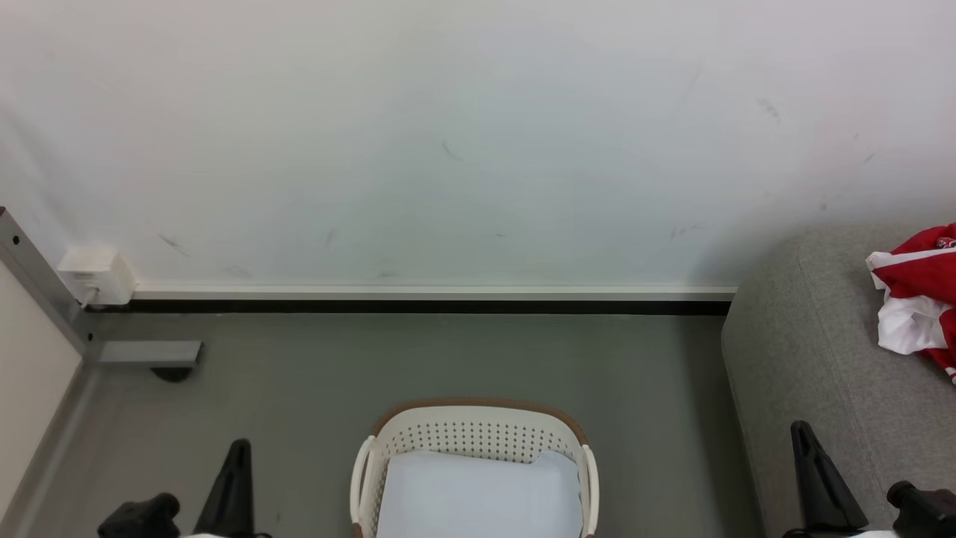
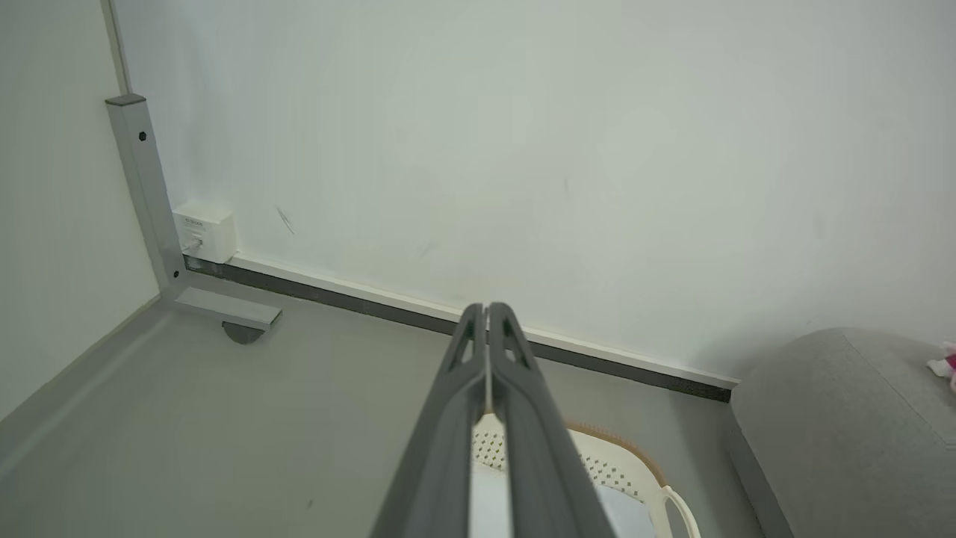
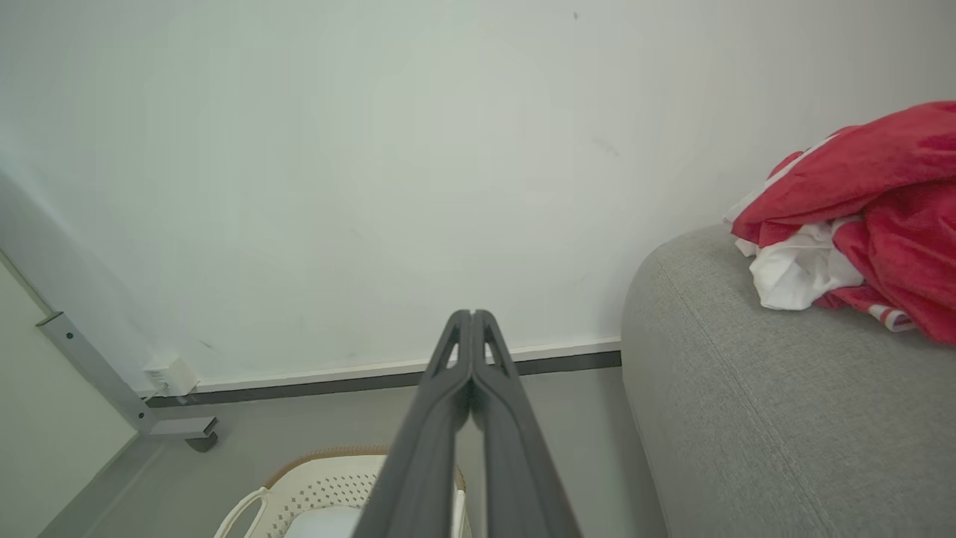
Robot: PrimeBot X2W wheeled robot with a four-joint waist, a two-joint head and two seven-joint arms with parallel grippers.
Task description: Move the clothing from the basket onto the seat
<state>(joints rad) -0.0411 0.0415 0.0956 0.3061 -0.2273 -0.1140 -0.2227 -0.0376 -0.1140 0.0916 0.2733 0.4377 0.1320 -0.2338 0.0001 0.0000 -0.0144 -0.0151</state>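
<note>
Head view: the clothing (image 1: pixel 922 299) lies on the seat (image 1: pixel 806 388), and the basket (image 1: pixel 478 437) holds just a pad (image 1: pixel 478 493). My left gripper (image 2: pixel 487 310) and right gripper (image 3: pixel 472 314) sit closed and empty, so I'd simply park them clear.

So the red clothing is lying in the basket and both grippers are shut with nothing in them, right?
Not quite. The clothing lies on the grey seat, not in the basket, as the right wrist view shows; the basket holds a pale pad. The left gripper and the right gripper are indeed shut with nothing in them.
</note>
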